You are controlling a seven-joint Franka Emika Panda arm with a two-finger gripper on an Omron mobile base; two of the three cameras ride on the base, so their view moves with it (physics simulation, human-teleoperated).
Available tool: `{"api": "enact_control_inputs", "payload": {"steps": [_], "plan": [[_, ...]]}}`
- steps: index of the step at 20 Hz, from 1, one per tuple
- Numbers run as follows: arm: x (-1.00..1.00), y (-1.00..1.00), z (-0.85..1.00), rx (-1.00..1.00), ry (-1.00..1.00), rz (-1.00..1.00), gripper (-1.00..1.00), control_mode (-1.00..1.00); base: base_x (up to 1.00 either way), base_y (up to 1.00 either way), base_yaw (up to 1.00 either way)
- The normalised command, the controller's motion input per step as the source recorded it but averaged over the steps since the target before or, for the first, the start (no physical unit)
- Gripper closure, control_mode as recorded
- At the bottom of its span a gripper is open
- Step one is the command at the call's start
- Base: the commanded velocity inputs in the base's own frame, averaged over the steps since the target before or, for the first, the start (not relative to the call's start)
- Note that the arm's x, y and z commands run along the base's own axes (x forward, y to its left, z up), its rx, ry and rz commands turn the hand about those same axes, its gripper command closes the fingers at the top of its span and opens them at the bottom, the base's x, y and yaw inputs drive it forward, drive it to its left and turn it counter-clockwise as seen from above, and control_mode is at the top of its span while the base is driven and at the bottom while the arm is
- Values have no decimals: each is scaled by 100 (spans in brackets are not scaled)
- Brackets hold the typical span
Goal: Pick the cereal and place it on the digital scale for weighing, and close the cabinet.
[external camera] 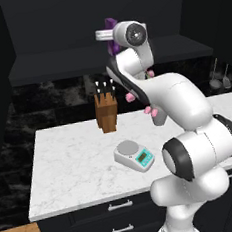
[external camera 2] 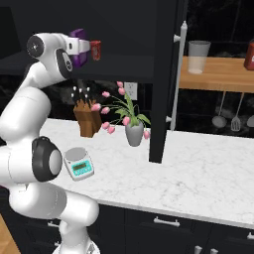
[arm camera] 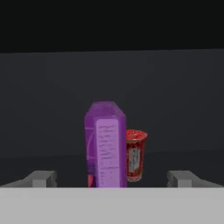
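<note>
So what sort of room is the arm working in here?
A simulated home kitchen, by the look of it: a white marble counter over dark drawers, a knife block and a digital scale on it, and utensils hanging by an open black wall cabinet.

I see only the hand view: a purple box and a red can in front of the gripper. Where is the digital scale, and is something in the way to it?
Observer: The digital scale sits on the white counter, below the shelf and near the front edge, with its weighing plate bare.
Operator: What stands close to it?
Observer: A knife block stands behind it, nearer the wall; they do not touch.
Operator: And the cabinet, is it closed?
Observer: No. The cabinet door stands open, edge-on over the counter, right of a pot of pink tulips.
Operator: Is the gripper on the box?
Observer: Not yet. The gripper is open, a finger on each side of the cereal.
</note>
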Motion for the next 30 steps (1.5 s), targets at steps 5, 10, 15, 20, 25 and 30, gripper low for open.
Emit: {"api": "enact_control_inputs", "payload": {"steps": [5, 10, 15, 20, 25, 30], "plan": [[31, 0, 0, 0, 0, 0, -100, -100, 0, 0, 0], [22, 1, -1, 0, 0, 0, 100, -100, 0, 0, 0], [7, 2, -1, 0, 0, 1, 100, -100, 0, 0, 0], [-4, 2, 0, 0, -4, 1, 100, -100, 0, 0, 0], [-77, 3, 0, 1, -3, 0, 100, -100, 0, 0, 0], [-100, 0, 1, 0, 0, 0, 100, -100, 0, 0, 0]]}}
